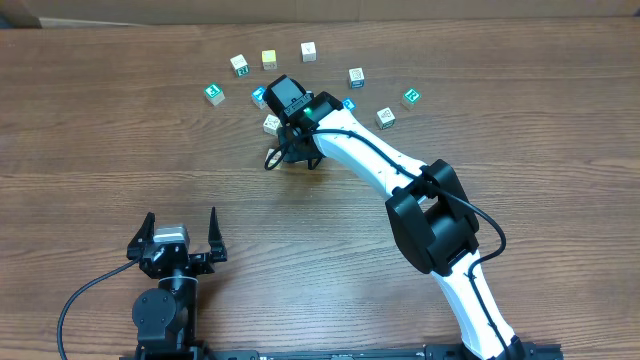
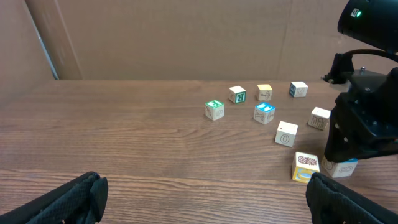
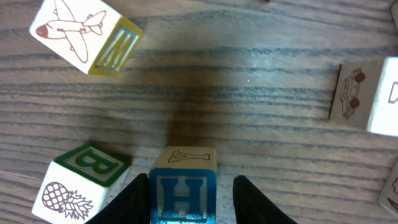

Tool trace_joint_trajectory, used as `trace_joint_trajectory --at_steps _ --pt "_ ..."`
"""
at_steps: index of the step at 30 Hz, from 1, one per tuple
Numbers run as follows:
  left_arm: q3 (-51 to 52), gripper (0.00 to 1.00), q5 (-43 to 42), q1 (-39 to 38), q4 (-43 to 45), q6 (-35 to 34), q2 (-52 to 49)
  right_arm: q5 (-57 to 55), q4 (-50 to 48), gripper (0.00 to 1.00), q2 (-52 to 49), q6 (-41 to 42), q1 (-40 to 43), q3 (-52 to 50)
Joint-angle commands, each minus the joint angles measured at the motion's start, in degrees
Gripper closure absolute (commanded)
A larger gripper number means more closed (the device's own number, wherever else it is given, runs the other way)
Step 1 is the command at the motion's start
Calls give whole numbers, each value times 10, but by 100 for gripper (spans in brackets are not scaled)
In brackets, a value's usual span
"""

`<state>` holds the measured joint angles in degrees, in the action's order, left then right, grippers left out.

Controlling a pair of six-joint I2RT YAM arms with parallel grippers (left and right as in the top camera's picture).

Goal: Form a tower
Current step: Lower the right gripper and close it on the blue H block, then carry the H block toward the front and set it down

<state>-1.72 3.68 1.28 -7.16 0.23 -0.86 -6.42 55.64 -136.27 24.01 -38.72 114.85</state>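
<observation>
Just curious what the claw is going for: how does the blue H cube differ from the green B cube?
The H cube is printed in blue, the B cube in green. The H cube lies between the fingers of the right gripper; the B cube sits outside them. The H cube is square to the wrist camera, the B cube turned cornerwise. Both are small pale wooden cubes.

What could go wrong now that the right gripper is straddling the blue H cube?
1. The blue H cube sits off-centre in the right gripper, nearer one finger than the other, so closing may shove or twist it rather than grip it squarely.
2. The green B cube lies close beside that same finger; it could be nudged or dragged along when the H cube is lifted.
</observation>
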Motion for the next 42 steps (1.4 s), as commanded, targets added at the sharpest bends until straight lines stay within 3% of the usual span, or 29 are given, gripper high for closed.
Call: trace_joint_trajectory --at_steps 1,7,9,18,24,30,42 --pt "-4 0 8 6 -7 11 5 -7 2 61 -2 2 2 -3" --pt "-4 1 8 6 -7 11 5 -6 -10 57 -2 2 2 -3" --pt "-4 0 8 6 -7 11 5 -6 -5 64 -2 3 2 -3" --pt "-4 0 8 6 -7 11 5 11 15 71 -2 3 2 -3" --pt "-4 0 8 6 -7 11 5 13 13 65 -2 3 3 -3" --pt "-4 0 8 6 -7 11 5 16 18 78 -1 3 3 -2" --pt "-4 0 8 6 -7 10 5 18 149 79 15 41 1 101"
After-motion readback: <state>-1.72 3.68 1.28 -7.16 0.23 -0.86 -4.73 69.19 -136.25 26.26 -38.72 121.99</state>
